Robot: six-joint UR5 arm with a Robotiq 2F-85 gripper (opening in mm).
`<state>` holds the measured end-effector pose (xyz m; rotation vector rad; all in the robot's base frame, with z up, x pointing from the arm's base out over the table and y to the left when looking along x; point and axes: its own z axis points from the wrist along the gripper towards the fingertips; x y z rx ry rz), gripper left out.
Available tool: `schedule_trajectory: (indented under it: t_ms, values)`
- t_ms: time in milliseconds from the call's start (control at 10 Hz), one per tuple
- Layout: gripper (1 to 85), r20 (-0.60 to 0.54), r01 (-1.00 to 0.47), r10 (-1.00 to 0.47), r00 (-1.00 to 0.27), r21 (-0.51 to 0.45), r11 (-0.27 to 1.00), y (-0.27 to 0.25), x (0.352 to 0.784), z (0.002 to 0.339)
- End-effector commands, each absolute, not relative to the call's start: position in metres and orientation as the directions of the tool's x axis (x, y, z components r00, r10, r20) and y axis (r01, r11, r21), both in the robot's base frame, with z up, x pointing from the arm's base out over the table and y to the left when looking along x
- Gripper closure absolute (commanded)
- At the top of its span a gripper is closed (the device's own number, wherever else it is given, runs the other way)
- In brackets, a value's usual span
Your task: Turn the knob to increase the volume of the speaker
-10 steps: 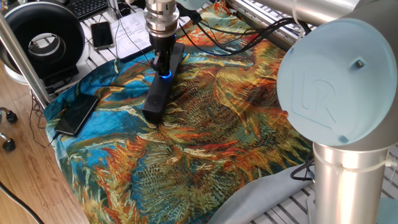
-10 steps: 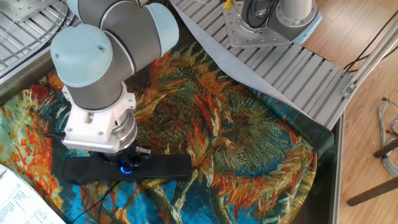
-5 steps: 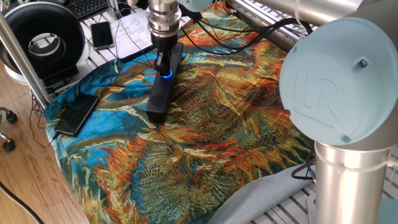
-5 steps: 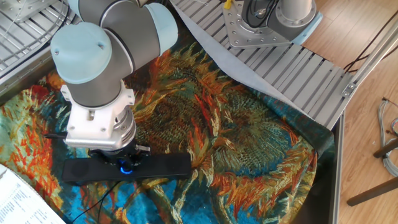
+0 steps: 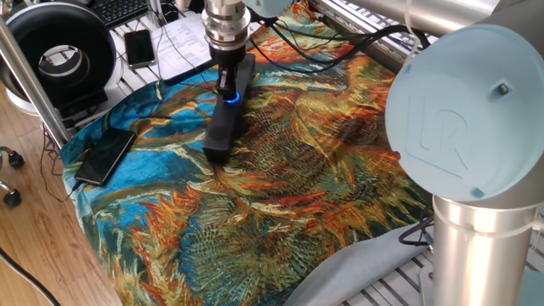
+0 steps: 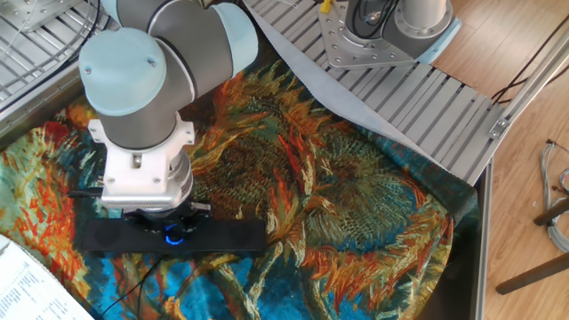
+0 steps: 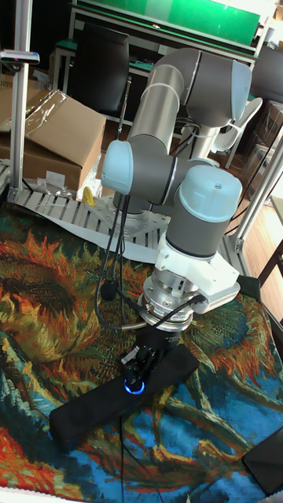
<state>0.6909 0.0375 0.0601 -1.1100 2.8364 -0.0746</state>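
Pincer planted straight down on the knob, fingers closed in on either side of it, blue ring of light glowing at the tips; grip looks shut on the dial, though actual contact sits hidden under the wrist in the other fixed view

Speaker lying flat on the sunflower-print cloth toward the far side of the table, one long side facing the phone resting at the cloth's edge, well apart; second phone and a big ring-shaped device beyond the cloth, off to the side

Knob set roughly midway along the slim black bar, small and round, far narrower than the bar itself

Judged from the look of it: bar stiff and light, loose on soft fabric, so likely to swing with the wrist if the twist drags; dial hard, smooth, a little slippery, best pinched by its rim from directly above, with light downward pressure to keep the bar from skating

Turn seemingly under way, volume step not yet judged complete
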Motion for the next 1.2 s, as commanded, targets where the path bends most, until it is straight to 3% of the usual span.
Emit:
schedule_trajectory:
  t_ms: [0, 300, 500, 700, 900, 1100]
  values:
    - [64.3, -0.121, -0.691, -0.692, -0.712, -0.057, 0.721, 0.035, 0.691, 0.053]
    - [64.3, -0.125, -0.710, -0.712, -0.691, -0.068, 0.701, 0.028, 0.688, 0.057]
    - [63.7, -0.069, -0.787, -0.795, -0.603, -0.112, 0.607, 0.002, 0.682, 0.079]
    - [29.0, -0.068, -0.793, -0.799, -0.598, -0.093, 0.602, 0.011, 0.680, 0.080]
    - [11.3, -0.114, -0.813, -0.814, -0.569, -0.064, 0.578, 0.012, 0.681, 0.074]
    - [10.3, -0.107, -0.804, -0.802, -0.587, -0.038, 0.593, 0.012, 0.674, 0.073]
